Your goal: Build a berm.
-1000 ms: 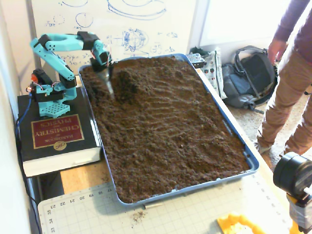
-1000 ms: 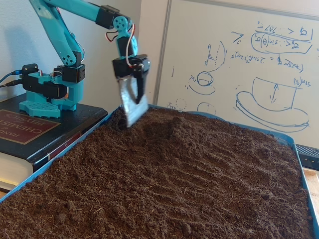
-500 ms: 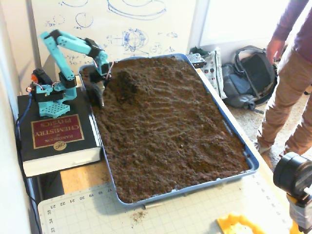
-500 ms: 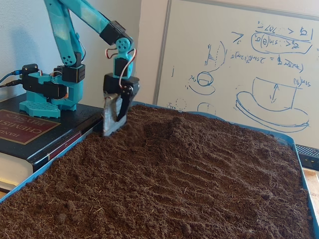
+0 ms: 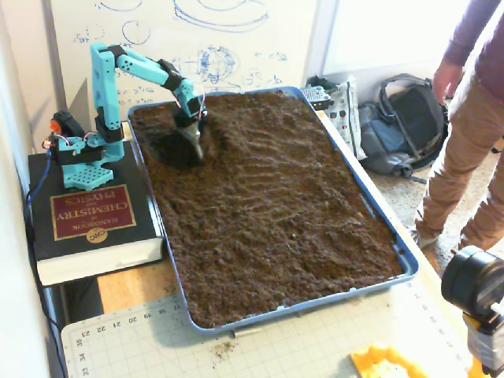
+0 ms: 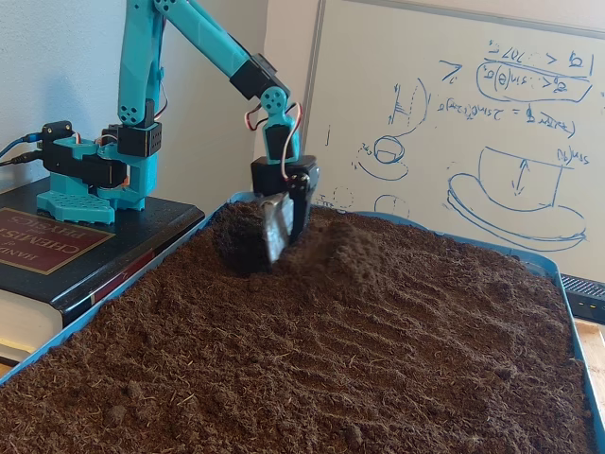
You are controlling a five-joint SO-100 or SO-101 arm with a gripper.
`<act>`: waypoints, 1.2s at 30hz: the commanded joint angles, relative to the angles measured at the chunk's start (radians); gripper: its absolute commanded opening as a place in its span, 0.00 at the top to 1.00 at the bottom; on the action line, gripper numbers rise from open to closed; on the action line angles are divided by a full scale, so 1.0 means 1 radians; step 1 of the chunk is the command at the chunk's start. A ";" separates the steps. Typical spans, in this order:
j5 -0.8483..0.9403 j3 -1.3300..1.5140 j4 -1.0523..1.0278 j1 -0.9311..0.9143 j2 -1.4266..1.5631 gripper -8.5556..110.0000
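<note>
The berm (image 5: 223, 130) (image 6: 357, 253) is a low mound of loose dark brown soil near the back left of the blue tray (image 5: 299, 309) (image 6: 95, 314). My teal arm reaches down from its base, and the gripper (image 5: 194, 143) (image 6: 281, 244) is shut on a flat metal blade (image 6: 277, 225). The blade's tip is sunk in the soil against the mound's left flank. A darker hollow (image 5: 172, 150) (image 6: 236, 253) lies just left of the blade. The remaining soil is flat with faint ridges.
The arm's base stands on a thick black book (image 5: 87, 224) (image 6: 57, 251) left of the tray. A person (image 5: 472, 142) and a backpack (image 5: 402, 126) are at the right. A whiteboard (image 6: 454, 123) is behind. A cutting mat (image 5: 236, 346) and a camera (image 5: 472, 285) are in front.
The blade hung above the soil, dropped by the tray's left rim, then swept right into the soil. Soil is piled against the mound and a hollow is left behind.
</note>
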State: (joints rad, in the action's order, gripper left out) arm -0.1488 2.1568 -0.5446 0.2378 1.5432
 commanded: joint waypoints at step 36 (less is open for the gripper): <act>0.480 0.529 -0.224 -0.379 0.594 0.93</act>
State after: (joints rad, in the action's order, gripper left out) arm 0.2194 2.6891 -0.8652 -0.0476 2.1921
